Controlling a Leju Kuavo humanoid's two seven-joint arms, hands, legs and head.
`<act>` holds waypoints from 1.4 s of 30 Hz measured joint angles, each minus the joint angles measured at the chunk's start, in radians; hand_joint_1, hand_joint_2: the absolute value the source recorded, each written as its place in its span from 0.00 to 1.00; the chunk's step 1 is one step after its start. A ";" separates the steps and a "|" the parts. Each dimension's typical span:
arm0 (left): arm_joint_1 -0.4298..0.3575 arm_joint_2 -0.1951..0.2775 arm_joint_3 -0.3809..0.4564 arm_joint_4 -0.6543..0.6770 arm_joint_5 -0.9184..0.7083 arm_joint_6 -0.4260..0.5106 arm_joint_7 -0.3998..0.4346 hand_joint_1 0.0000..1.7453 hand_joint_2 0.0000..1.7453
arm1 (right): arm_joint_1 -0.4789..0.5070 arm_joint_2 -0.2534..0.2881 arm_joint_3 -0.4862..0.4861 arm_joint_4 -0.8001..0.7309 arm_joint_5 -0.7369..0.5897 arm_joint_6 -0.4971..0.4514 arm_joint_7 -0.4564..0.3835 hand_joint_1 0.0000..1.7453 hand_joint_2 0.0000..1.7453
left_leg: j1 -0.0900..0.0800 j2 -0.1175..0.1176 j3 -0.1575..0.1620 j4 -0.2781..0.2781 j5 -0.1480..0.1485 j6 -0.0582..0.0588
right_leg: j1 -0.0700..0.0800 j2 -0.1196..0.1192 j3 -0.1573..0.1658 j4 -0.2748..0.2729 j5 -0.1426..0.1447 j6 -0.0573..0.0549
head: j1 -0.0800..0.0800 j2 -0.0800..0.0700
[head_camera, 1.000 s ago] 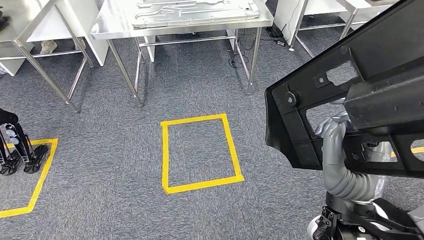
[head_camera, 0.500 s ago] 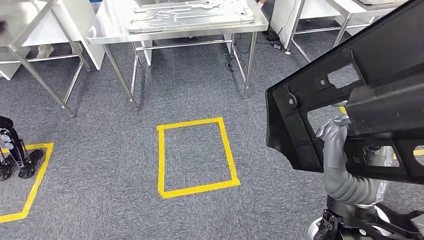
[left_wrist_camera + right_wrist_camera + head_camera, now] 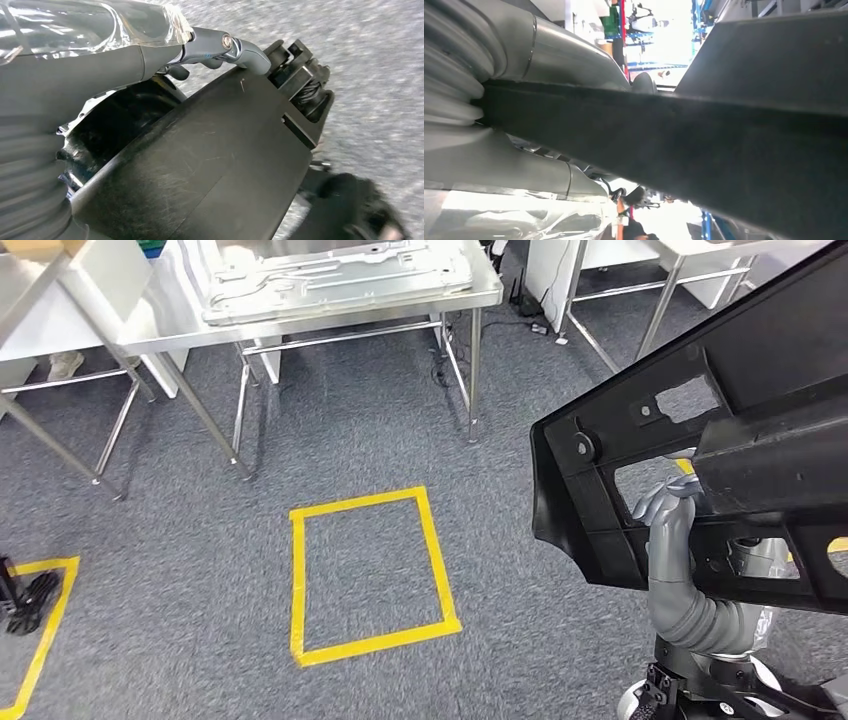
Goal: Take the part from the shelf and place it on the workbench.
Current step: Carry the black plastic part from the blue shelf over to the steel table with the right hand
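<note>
I see the part, a matte black ribbed plastic frame with cut-outs, carried at three o'clock, its far end cut off; my right hand curls its grey fingers around a rib; the left hand clamps its scuffed edge; since earlier, the steel workbench and yellow-taped square have slid left as the camera turned.

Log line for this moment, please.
phase: carrying | part: black part held up, off floor | left hand: grips part | right hand: grips part | ahead: steel workbench, yellow floor box
</note>
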 joint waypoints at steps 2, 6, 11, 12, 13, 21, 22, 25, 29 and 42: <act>0.000 -0.001 0.000 0.000 0.000 0.000 0.002 0.00 1.00 | 0.000 0.000 0.000 0.000 0.000 0.000 0.001 1.00 1.00 | -0.023 -0.006 -0.007 -0.092 0.018 0.034 | 0.017 0.008 0.044 -0.005 -0.031 -0.007 | 0.000 0.000; 0.003 -0.002 0.000 0.000 0.000 0.005 0.009 0.00 1.00 | 0.000 0.000 0.001 0.001 0.002 -0.002 0.008 1.00 1.00 | -0.063 -0.041 0.022 -0.262 0.294 0.094 | 0.027 0.030 0.106 -0.019 -0.079 -0.006 | 0.005 0.000; 0.003 -0.006 -0.001 0.000 0.001 0.009 0.021 0.00 1.00 | -0.002 0.000 0.001 -0.003 0.006 -0.004 0.011 1.00 1.00 | -0.053 -0.033 0.112 -0.313 0.264 0.099 | 0.024 0.014 -0.017 0.210 -0.004 0.016 | 0.003 0.000; 0.005 -0.007 -0.001 0.000 0.001 0.012 0.024 0.00 1.00 | -0.001 0.000 0.001 -0.003 0.006 -0.005 0.012 1.00 1.00 | -0.051 -0.033 0.128 -0.318 0.253 0.101 | 0.024 0.009 -0.065 0.263 -0.025 0.020 | 0.003 0.000; 0.007 -0.007 -0.001 0.000 0.001 0.014 0.026 0.00 1.00 | 0.000 -0.001 0.001 -0.003 0.007 -0.006 0.013 1.00 1.00 | -0.048 -0.033 0.144 -0.320 0.241 0.101 | 0.023 0.007 -0.103 0.289 -0.069 0.023 | 0.004 0.000; 0.017 -0.013 -0.001 0.000 0.009 0.009 0.056 0.00 1.00 | 0.002 -0.003 0.002 -0.002 -0.009 -0.006 0.031 1.00 1.00 | -0.042 -0.035 0.241 -0.317 0.139 0.065 | 0.014 -0.008 -0.152 0.001 0.131 0.023 | 0.004 0.000; 0.016 -0.013 -0.001 0.000 0.010 0.007 0.057 0.00 1.00 | 0.002 -0.004 0.002 -0.003 -0.011 -0.005 0.034 1.00 1.00 | -0.043 -0.034 0.242 -0.318 0.137 0.060 | 0.016 -0.006 -0.156 -0.006 0.141 0.012 | 0.003 0.000; 0.015 -0.014 -0.001 0.000 0.014 0.007 0.058 0.00 1.00 | 0.002 -0.006 0.003 -0.003 -0.006 -0.003 0.041 1.00 1.00 | -0.041 -0.029 0.229 -0.285 0.126 0.045 | 0.010 -0.004 -0.145 -0.011 0.132 -0.010 | 0.000 0.000; 0.006 -0.014 0.000 0.000 0.020 0.008 0.057 0.00 1.00 | 0.001 -0.007 0.003 -0.003 0.012 -0.003 0.053 1.00 1.00 | -0.026 -0.026 0.086 -0.031 0.032 0.015 | 0.007 -0.006 -0.121 -0.012 0.111 -0.018 | -0.006 0.000; 0.009 -0.014 -0.002 0.001 0.020 0.019 0.052 0.00 1.00 | 0.000 -0.012 0.004 -0.003 0.021 -0.007 0.062 1.00 1.00 | -0.032 -0.015 0.192 -0.340 0.207 0.062 | 0.013 0.000 -0.116 0.084 0.019 0.015 | -0.004 0.000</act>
